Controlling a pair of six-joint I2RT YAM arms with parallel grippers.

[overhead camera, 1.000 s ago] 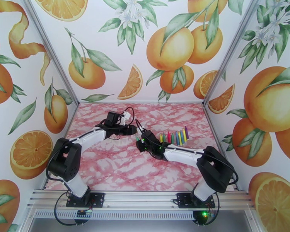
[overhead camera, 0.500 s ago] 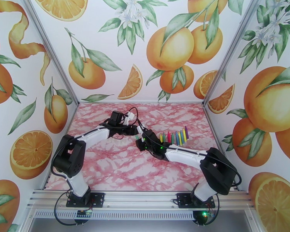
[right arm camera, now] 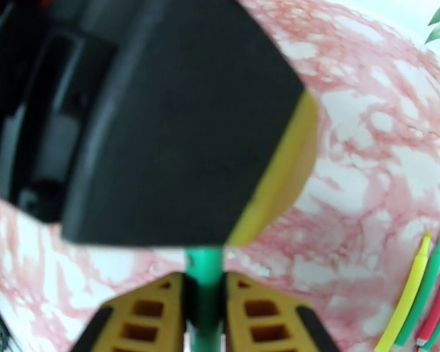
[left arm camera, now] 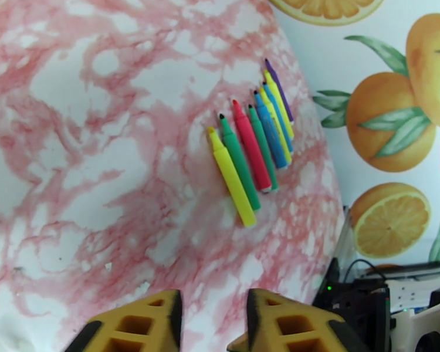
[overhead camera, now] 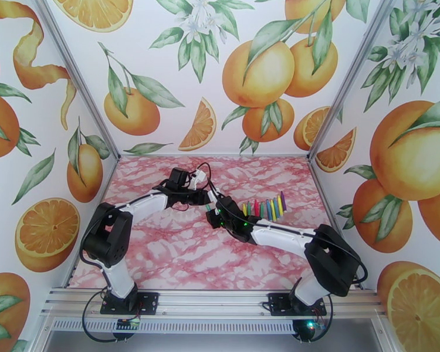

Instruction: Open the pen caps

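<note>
— Is the right gripper (right arm camera: 203, 300) holding anything?
— It's clamping the green pen (right arm camera: 203, 268) upright. The pen's top is hiding behind the left gripper (left arm camera: 213, 306), whose jaws are standing open; they're not gripping anything. The other pens (left arm camera: 252, 151) are lying in a row on the table (left arm camera: 91, 142).

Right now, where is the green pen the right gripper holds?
Right wrist view, bottom centre: the right gripper clamps the green pen, its top hidden behind the left gripper. Top view: centre, just left of the pen row.
</note>
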